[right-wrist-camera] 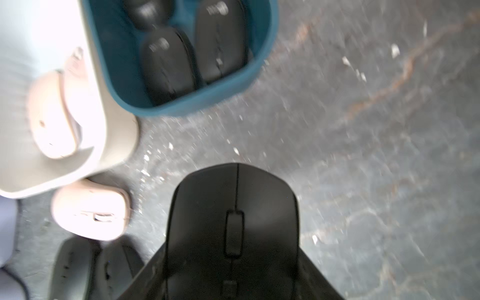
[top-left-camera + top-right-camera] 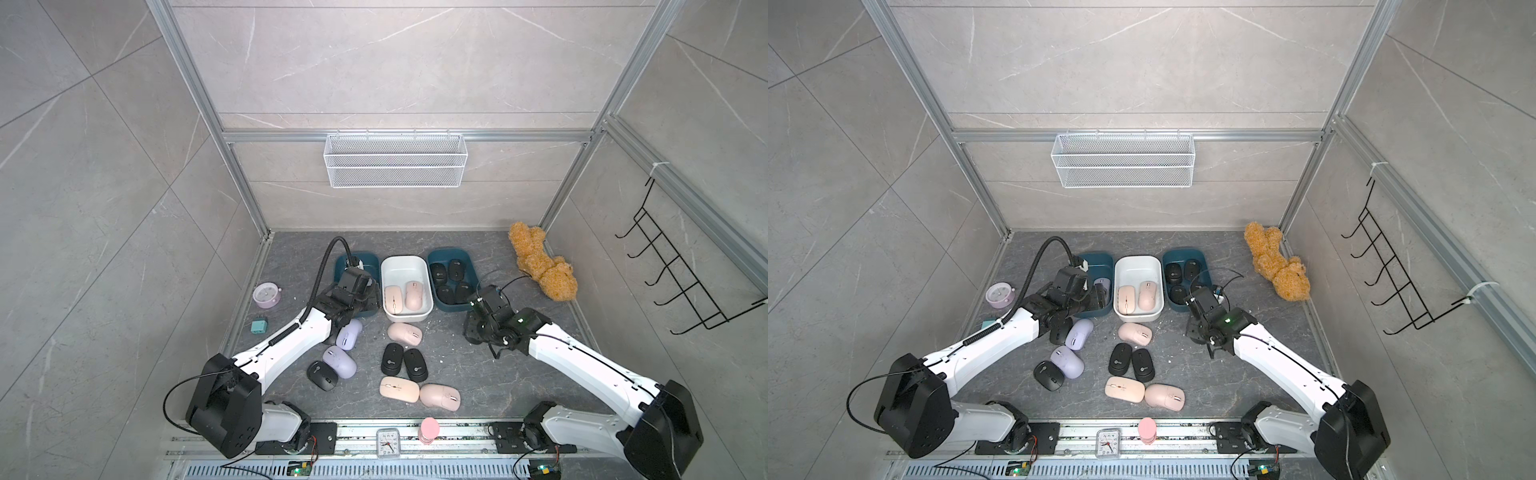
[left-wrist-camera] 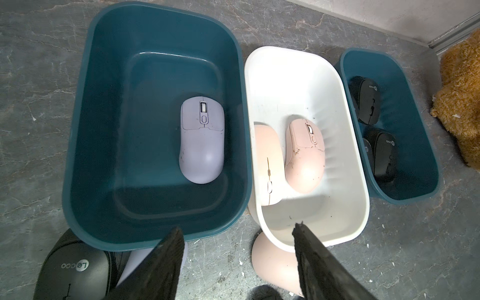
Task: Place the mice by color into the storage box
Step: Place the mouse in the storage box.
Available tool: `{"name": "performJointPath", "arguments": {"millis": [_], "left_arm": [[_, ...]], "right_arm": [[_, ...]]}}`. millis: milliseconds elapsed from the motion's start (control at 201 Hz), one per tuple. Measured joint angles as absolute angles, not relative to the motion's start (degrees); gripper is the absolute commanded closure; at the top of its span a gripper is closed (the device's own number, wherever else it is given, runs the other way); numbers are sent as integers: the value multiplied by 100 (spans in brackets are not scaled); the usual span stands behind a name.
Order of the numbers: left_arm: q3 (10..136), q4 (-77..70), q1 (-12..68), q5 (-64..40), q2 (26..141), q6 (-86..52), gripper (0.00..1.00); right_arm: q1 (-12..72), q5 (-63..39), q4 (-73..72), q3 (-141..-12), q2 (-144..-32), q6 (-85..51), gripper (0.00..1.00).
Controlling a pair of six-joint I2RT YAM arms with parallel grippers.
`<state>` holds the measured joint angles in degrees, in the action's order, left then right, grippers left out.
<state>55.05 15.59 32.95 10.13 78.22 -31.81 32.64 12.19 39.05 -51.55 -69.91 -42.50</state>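
Note:
Three bins stand side by side at the back. The left teal bin (image 3: 104, 104) holds one lavender mouse (image 3: 202, 145). Two pink mice (image 2: 403, 297) lie in the white bin (image 2: 405, 259). Several black mice (image 2: 451, 278) fill the right teal bin (image 2: 451, 252). My left gripper (image 3: 237, 228) hangs open and empty over the left teal bin's near rim. In front of the right teal bin, low over the floor, my right gripper (image 1: 233, 259) is shut on a black mouse (image 1: 233, 207). Lavender (image 2: 340, 360), black (image 2: 403, 361) and pink mice (image 2: 419, 392) lie loose on the floor.
A lavender alarm clock (image 2: 264, 295) and a teal block (image 2: 258, 326) sit at the left wall. A brown teddy bear (image 2: 540, 266) lies at the back right. A wire basket (image 2: 395, 160) hangs on the back wall. A small clock (image 2: 387, 443) and a pink item (image 2: 429, 430) stand on the front rail.

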Motion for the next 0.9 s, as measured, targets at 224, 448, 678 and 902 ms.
{"name": "performJointPath", "arguments": {"millis": [224,448,678,902], "left_arm": [[5540,1695,3295,1011,7826,-3277,31],[5686,1815,3295,1007,7918,-3350,31],[5828,1828,3295,993,7955,-3385,31],[5828,1841,3295,991,7955,-3417,31]], "right_arm": [[2764,617,3446,-5843,-7474,-3271,46],[2665,423,3055,-6357,-7745,-2628,46],[2486,364,2939,-6954,-8200,-2154,45],[2357,290,2882,-7242,-8643,-1802,45]]}}
